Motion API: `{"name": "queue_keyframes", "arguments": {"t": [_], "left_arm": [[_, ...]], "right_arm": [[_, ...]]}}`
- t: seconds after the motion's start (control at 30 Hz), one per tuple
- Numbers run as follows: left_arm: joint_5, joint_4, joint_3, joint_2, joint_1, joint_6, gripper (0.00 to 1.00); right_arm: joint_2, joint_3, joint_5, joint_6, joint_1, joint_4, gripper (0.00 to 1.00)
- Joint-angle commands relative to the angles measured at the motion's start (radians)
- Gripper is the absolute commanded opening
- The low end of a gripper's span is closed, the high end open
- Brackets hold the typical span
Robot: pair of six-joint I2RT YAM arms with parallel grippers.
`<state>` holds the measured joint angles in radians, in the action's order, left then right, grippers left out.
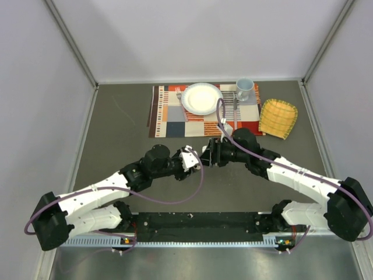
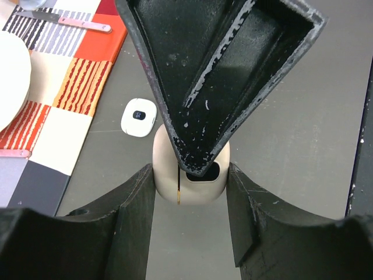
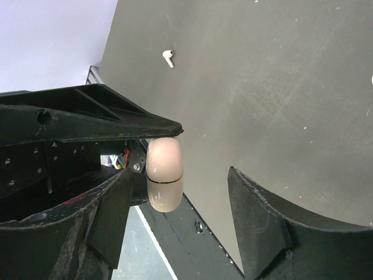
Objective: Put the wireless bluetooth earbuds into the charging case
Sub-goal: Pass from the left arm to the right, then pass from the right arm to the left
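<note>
Grey was the desk (image 1: 116, 146), and near its middle the left gripper (image 2: 189, 175) clamped the pinkish-beige charging case (image 3: 164, 169); the right gripper (image 3: 179, 181), jaws wide, hung just beside and partly around that case, while one white earbud (image 3: 168, 58) lay on the desk, well apart from it.

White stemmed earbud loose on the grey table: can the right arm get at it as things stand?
Probably not: the white stemmed earbud lies alone on the grey table, but far over on the left with the left arm in the way, and the right gripper must first leave the pinkish-beige rounded case.
</note>
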<state>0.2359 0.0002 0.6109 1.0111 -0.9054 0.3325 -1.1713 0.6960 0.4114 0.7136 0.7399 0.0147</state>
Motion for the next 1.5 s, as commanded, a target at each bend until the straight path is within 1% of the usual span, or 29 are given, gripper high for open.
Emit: {"name": "queue_keyframes", "arguments": {"t": [0.0,0.1,0.13,0.2,0.33,0.47,0.5,0.53,0.6,0.63,0.73,0.77,0.83,0.87,0.9,1.07,1.2,1.23,1.37,1.4,1.47], "left_arm": [[-0.030,0.055,0.047,0.001,-0.020,0.019,0.08],[-0.036,0.055,0.047,0.000,-0.026,0.023,0.08],[-0.040,0.057,0.047,0.001,-0.029,0.025,0.07],[-0.040,0.058,0.047,0.004,-0.030,0.025,0.08],[-0.046,0.061,0.047,0.007,-0.035,0.028,0.08],[-0.044,0.063,0.043,0.003,-0.035,0.022,0.11],[-0.044,0.064,0.041,0.004,-0.036,0.019,0.12],[-0.047,0.067,0.039,-0.002,-0.036,0.007,0.15],[-0.055,0.075,0.036,-0.005,-0.036,-0.013,0.18],[-0.053,0.076,0.035,-0.011,-0.036,-0.030,0.22],[-0.055,0.106,0.021,-0.032,-0.036,-0.068,0.34],[-0.053,0.118,0.009,-0.042,-0.035,-0.079,0.42],[-0.053,0.156,-0.010,-0.074,-0.036,-0.111,0.50],[-0.046,0.167,-0.029,-0.088,-0.036,-0.122,0.63],[-0.041,0.179,-0.040,-0.103,-0.035,-0.141,0.99],[-0.081,0.256,-0.114,-0.215,-0.036,-0.234,0.99],[-0.125,0.290,-0.152,-0.296,-0.033,-0.324,0.99],[-0.125,0.302,-0.157,-0.305,-0.033,-0.329,0.99],[-0.133,0.325,-0.166,-0.330,-0.023,-0.432,0.99],[-0.100,0.334,-0.165,-0.332,-0.017,-0.463,0.99],[-0.081,0.363,-0.158,-0.330,-0.007,-0.505,0.99]], "right_arm": [[-0.007,0.045,0.021,-0.013,0.013,0.048,0.64],[-0.008,0.045,0.029,-0.016,0.013,0.056,0.60],[-0.013,0.043,0.036,-0.016,0.013,0.059,0.54],[-0.019,0.045,0.049,-0.016,0.013,0.062,0.52],[-0.024,0.045,0.064,-0.016,0.013,0.071,0.44],[-0.013,0.036,0.067,-0.022,0.013,0.091,0.24],[-0.008,0.027,0.069,-0.023,0.013,0.102,0.19],[-0.001,0.020,0.069,-0.022,0.012,0.129,0.11],[0.009,0.005,0.064,-0.019,0.013,0.149,0.08],[0.015,0.000,0.064,-0.022,0.013,0.162,0.03],[0.027,-0.015,0.050,-0.020,0.012,0.192,0.00],[0.038,-0.019,0.046,-0.022,0.012,0.208,0.00],[0.053,-0.033,0.029,-0.022,0.010,0.221,0.00],[0.062,-0.041,0.011,-0.020,0.012,0.244,0.00],[0.087,-0.056,-0.002,-0.022,0.012,0.255,0.00],[0.177,-0.110,-0.095,-0.057,0.009,0.318,0.00],[0.265,-0.174,-0.163,-0.118,0.009,0.372,0.00],[0.301,-0.185,-0.175,-0.131,0.006,0.396,0.00],[0.389,-0.234,-0.184,-0.207,0.001,0.441,0.00],[0.404,-0.249,-0.187,-0.235,-0.002,0.447,0.00],[0.444,-0.268,-0.180,-0.267,-0.002,0.464,0.00]]}}
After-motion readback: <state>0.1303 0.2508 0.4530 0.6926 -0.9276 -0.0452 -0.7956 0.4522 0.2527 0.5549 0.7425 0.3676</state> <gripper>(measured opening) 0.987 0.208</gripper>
